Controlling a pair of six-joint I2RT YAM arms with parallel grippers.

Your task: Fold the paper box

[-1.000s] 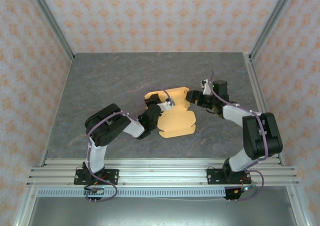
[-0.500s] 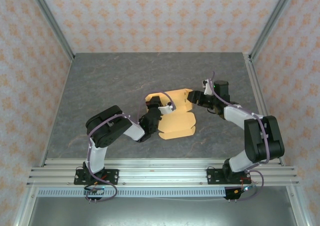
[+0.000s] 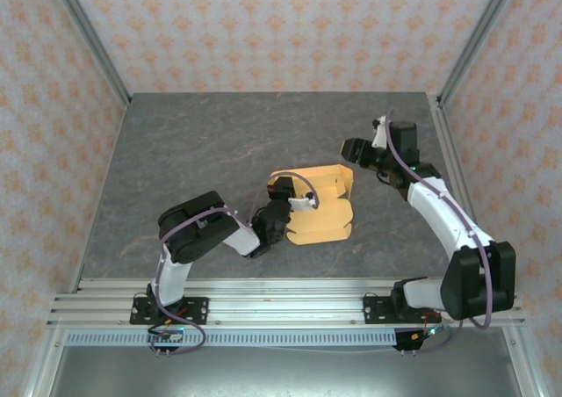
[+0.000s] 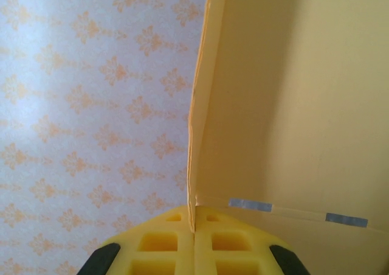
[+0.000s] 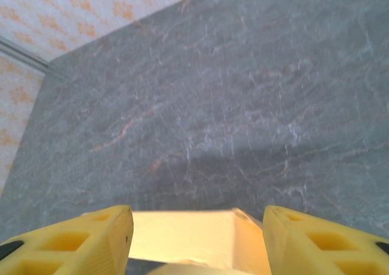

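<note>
At the bench's (image 3: 193,151) middle, the paper box (image 3: 320,223) sits partly folded with its far panel raised. The left fingers (image 4: 161,250) are clenched on its left edge. The right fingers (image 5: 91,238) hang spread near its far right corner.

From the top external, looking down on the paper box (image 3: 320,208) from high and well apart. From the left wrist, facing about level, touching the box's wall, toward the wallpaper (image 4: 91,104). From the right wrist, peering near over the box's top edge onto the table (image 5: 243,92); sharing the box across all three
</note>
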